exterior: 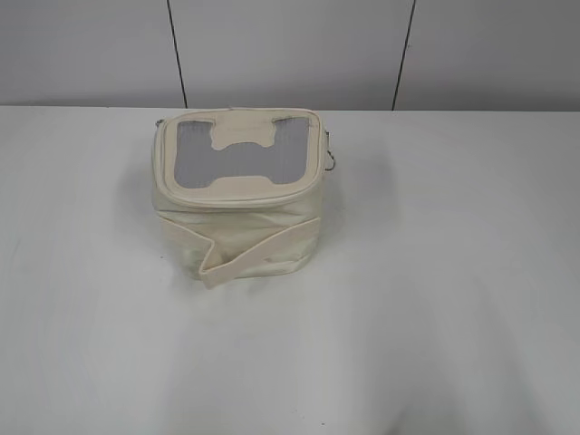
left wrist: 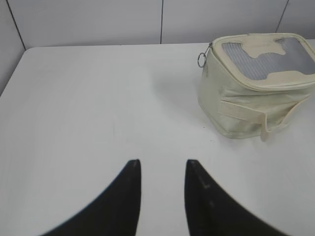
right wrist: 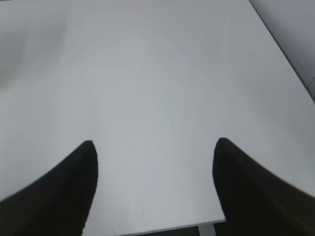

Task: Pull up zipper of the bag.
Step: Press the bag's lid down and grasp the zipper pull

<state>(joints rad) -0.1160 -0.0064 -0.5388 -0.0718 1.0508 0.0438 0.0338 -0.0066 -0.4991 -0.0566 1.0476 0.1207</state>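
Observation:
The cream-white boxy bag (exterior: 237,231) stands on the table, left of centre toward the back, and also shows in the left wrist view (left wrist: 246,105) at the upper right. Its top is a cream panel with a grey H-shaped window (exterior: 237,149). The thin cream zipper (exterior: 240,201) edges the top panel. A silver ring pull (left wrist: 202,59) hangs at the bag's corner, and another (exterior: 335,165) shows at its right side. My left gripper (left wrist: 163,162) is open and empty, well short of the bag. My right gripper (right wrist: 155,142) is open and empty over bare table; the bag is out of that view.
The white table (exterior: 435,299) carries only the bag. A cream strap band (exterior: 258,254) wraps the bag's front with a loose folded end. A grey panelled wall (exterior: 290,50) stands behind. The table's near edge and right edge (right wrist: 280,49) show in the right wrist view.

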